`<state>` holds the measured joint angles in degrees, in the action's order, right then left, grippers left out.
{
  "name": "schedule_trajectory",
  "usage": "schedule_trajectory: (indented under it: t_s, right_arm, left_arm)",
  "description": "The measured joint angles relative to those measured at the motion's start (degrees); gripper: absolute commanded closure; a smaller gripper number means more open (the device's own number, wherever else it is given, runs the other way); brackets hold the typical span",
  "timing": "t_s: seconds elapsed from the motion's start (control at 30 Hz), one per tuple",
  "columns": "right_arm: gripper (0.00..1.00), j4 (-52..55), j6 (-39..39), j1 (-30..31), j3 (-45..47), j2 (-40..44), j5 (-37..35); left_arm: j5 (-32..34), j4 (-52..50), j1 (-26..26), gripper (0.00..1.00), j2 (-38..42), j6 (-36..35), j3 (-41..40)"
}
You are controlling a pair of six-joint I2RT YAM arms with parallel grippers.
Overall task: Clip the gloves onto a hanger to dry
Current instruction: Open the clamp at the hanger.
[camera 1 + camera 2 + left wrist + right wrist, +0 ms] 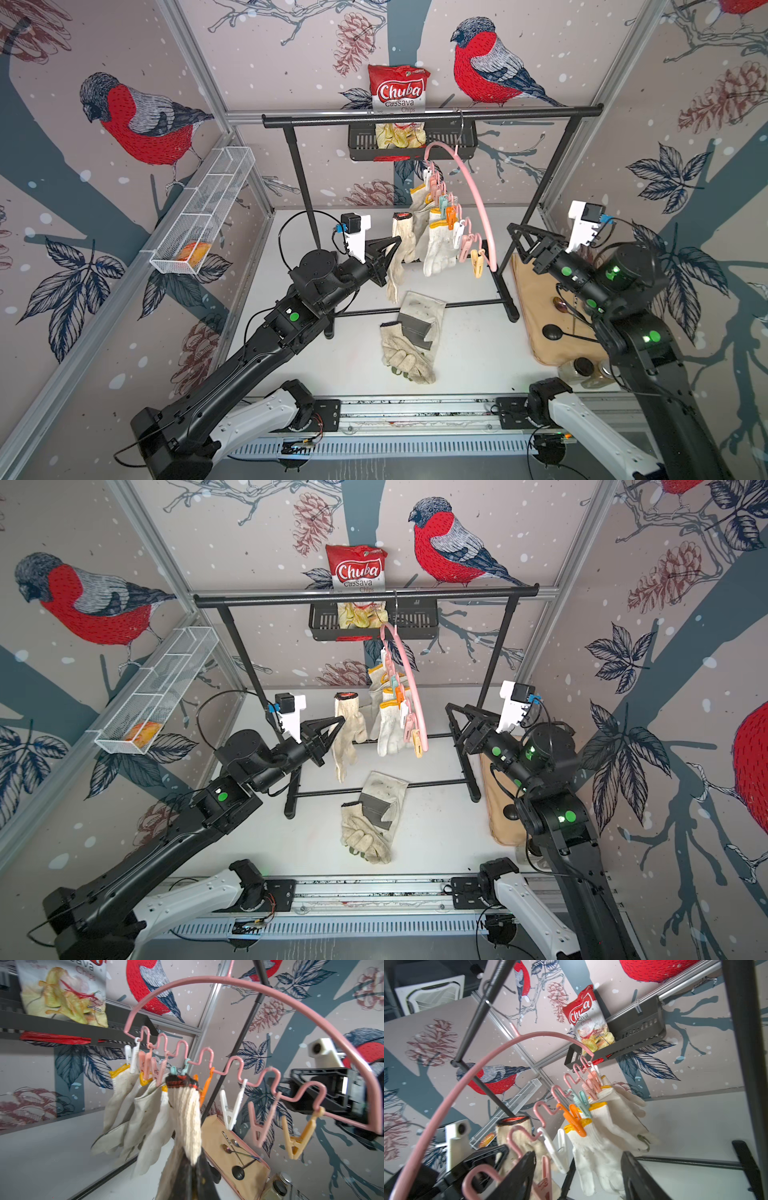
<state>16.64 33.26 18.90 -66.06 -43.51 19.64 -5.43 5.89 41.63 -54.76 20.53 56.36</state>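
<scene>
The left gripper (395,243) clamps a knit glove (406,237) beside the hanger (477,195); the right gripper (516,243) gapes near its end.

A black garment rack (432,116) had its top bar high above the jaws of the left gripper (395,243) and the right gripper (514,243). Past the bar, lower down, a red Chuba cassava chips bag (399,89) stood in a black basket (361,143). A white wire basket (208,199) hung out beside the left jaws, with something orange (192,252) inside. Below the right jaws lay a tan mat (536,299) with spoons (561,306), a black ladle (552,331) and small jars (582,368).
</scene>
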Motion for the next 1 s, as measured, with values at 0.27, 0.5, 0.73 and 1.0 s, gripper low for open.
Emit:
schedule_trajectory:
  t_s: [0.27,0.5,0.73,1.0]
  right_arm:
    - [0.4,0.1,2.5,11.1,0.6,-1.6,-3.1]
    - [0.41,-0.6,1.7,25.6,-1.5,-5.8,-11.0]
    - [0.41,-1.2,-0.5,35.2,-2.9,-10.5,-18.9]
    - [0.43,-1.2,-1.6,28.4,-2.4,-7.0,-21.8]
  left_arm:
    - [5.5,-7.0,0.0,1.0,-2.9,-1.5,6.4]
    - [9.1,-12.1,0.0,1.0,-2.2,-1.5,7.6]
    - [10.2,-12.0,0.0,1.0,3.2,-4.8,3.5]
    - [5.9,-12.3,-1.3,1.0,1.3,-8.1,5.3]
